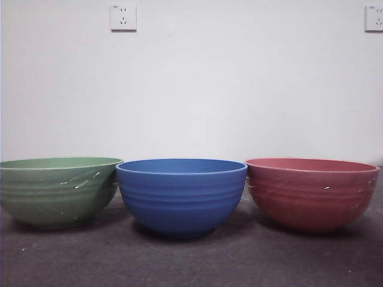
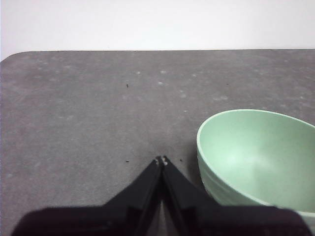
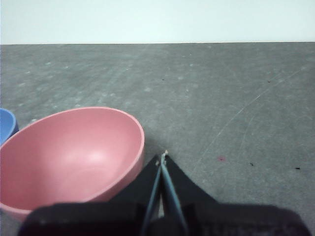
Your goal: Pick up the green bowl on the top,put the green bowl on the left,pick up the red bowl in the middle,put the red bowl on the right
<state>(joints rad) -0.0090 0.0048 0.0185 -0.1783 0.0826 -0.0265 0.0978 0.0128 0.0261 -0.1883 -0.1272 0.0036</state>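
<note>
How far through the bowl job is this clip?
It looks finished: the green bowl sits left of the blue bowl, the red bowl right, all unstacked. The left gripper and right gripper hold nothing, jaws shut. Nothing left.

Three ribbed bowls stand in a row on the grey worktop (image 1: 191, 263): the green bowl (image 1: 58, 190), a blue bowl (image 1: 181, 195) apparently touching it, and the red bowl (image 1: 311, 192) near the right edge.
</note>
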